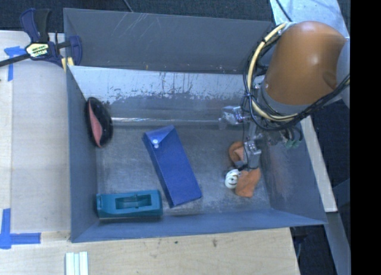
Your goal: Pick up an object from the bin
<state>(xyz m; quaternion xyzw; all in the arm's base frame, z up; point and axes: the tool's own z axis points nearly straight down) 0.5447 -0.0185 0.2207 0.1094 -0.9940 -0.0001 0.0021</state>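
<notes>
The tool [251, 156] hangs low over an orange lumpy thing [247, 183] near the right wall of the bin [178, 41]; whether it is open or closed cannot be told. An off-centre grip could push the thing aside against the small white piece [231, 178].

We see a grey bin [178, 41], its back wall streaked with dark drip marks. Inside it lie a deep blue box [172, 169] with a small pale spot near its upper end, a teal block [129, 204], and a black oval thing [99, 122] with a pink-red face. An orange-brown lump [247, 183] has a white bit [231, 178] beside it. The gripper [251, 162] is silver-grey metal. Above it sits a glossy orange-brown cover [303, 62], ringed by yellow and black cables [257, 68].
</notes>
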